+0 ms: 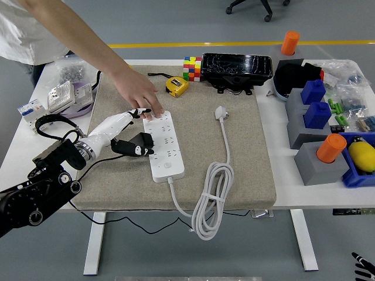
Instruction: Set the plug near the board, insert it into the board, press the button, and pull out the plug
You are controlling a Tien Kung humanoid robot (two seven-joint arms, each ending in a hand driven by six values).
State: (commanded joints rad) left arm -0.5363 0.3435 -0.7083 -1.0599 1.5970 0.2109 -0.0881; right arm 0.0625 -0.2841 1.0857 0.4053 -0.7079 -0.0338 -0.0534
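We find the power strip (164, 146), a long white board with rows of sockets, lying flat on the grey mat, its length running from far to near with a slight tilt. Its round button (168, 166) sits near the near end, on the top face. A white cable leaves that near end and runs to the mat's near edge. We find the plug (221, 112), black and small, at the left edge of the strip, touching it and in none of the sockets. Its black cord runs to the left, under the left hand.
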